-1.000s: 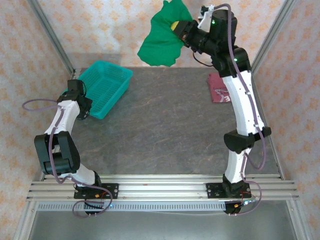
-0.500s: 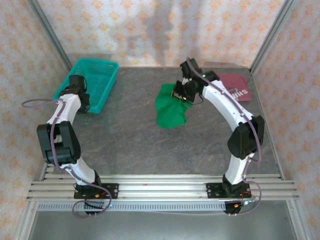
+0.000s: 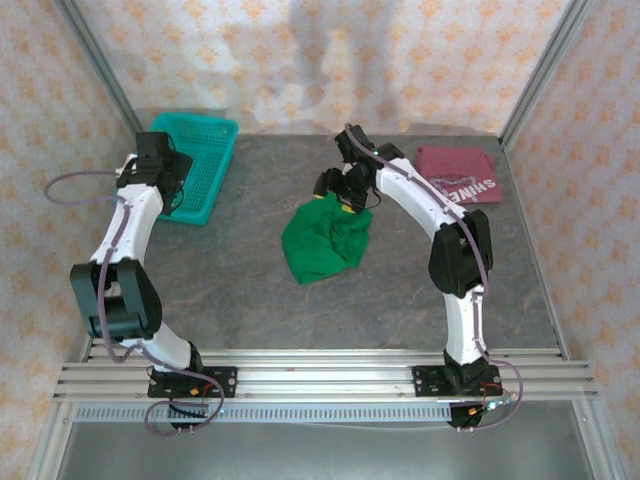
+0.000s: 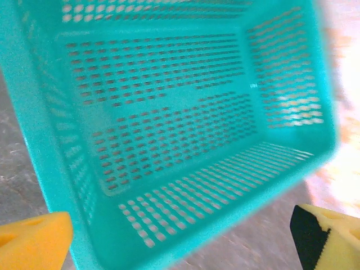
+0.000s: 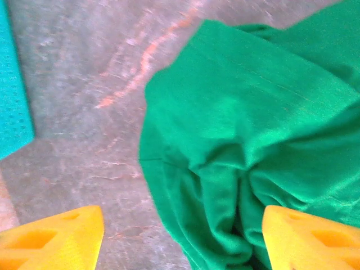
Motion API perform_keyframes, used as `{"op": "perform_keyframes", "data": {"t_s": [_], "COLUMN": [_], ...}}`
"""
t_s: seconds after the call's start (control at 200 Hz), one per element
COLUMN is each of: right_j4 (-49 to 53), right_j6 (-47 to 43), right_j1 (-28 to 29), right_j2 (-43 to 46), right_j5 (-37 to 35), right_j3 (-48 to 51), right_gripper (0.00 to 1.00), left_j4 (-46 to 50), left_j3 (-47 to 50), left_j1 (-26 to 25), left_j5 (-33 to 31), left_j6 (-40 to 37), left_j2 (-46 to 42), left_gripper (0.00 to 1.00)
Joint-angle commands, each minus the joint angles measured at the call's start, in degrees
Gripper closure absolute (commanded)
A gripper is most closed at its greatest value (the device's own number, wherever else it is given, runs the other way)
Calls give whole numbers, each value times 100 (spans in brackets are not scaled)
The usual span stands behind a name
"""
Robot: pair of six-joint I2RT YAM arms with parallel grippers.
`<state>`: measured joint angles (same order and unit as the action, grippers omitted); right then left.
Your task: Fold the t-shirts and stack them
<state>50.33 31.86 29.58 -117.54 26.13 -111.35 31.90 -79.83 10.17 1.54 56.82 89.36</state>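
- Has swung the green t-shirt (image 3: 322, 243) down from high at 12 o'clock onto the desk (image 3: 300, 300); now a crumpled heap near centre.
- Has spread the right end effector (image 5: 183, 239) pads wide apart over the heap's 1 o'clock edge, clamped on nothing.
- Has shifted the teal basket (image 3: 222, 160) out toward 10 o'clock, then let go: left end effector (image 4: 180, 239) pads apart above its near wall.
- Leaves the maroon t-shirt (image 3: 455, 175) flat at 2 o'clock, well apart from the green one.
- Judged: 1 of 2 shirts folded; calls for spreading the green one flat first.
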Motion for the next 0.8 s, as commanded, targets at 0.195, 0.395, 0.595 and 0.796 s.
{"op": "perform_keyframes", "data": {"t_s": [0.195, 0.395, 0.595, 0.796], "right_j4": [1168, 491, -1491, -3254], "right_j6": [-792, -944, -185, 521], "right_j1": [-457, -501, -545, -540], "right_j2": [1372, 2523, 3001, 2688], "right_j5": [-523, -50, 636, 1219], "right_j3": [173, 2389, 4703, 5640], "right_gripper": [25, 28, 36, 47], "left_j4": [1053, 1283, 771, -192], "left_j3": [-657, 554, 2038, 2571], "left_j1": [-1105, -2407, -3372, -3824], "left_j5": [332, 1200, 2244, 2498], "left_j6": [-1484, -1917, -1789, -1472], "left_j2": [-1025, -1479, -1407, -765], "left_gripper": [0, 2, 18, 28]}}
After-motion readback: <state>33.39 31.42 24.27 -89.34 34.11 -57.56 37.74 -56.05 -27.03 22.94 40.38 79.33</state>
